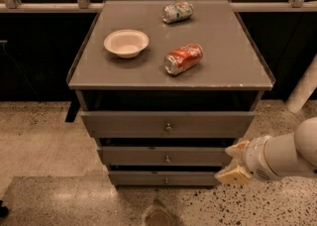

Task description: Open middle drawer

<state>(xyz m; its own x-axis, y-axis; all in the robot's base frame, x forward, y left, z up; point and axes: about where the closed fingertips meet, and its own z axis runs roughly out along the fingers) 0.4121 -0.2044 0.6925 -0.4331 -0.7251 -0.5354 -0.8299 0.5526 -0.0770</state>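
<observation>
The middle drawer (148, 156) is the second of three grey fronts on the cabinet, with a small round knob (167, 159) at its centre. Its front sits in line with the others, pushed in. My gripper (232, 162) is at the lower right, just off the drawer's right end and at about its height. Its two pale fingers (232, 175) stand apart with nothing between them. The white arm runs off the right edge.
The cabinet top (223, 51) carries a white bowl (126, 42), a red can (184, 58) on its side and a silver-green can (177, 12) at the back. The top drawer (124, 123) and bottom drawer (138, 178) are shut. Speckled floor (39, 145) surrounds the cabinet.
</observation>
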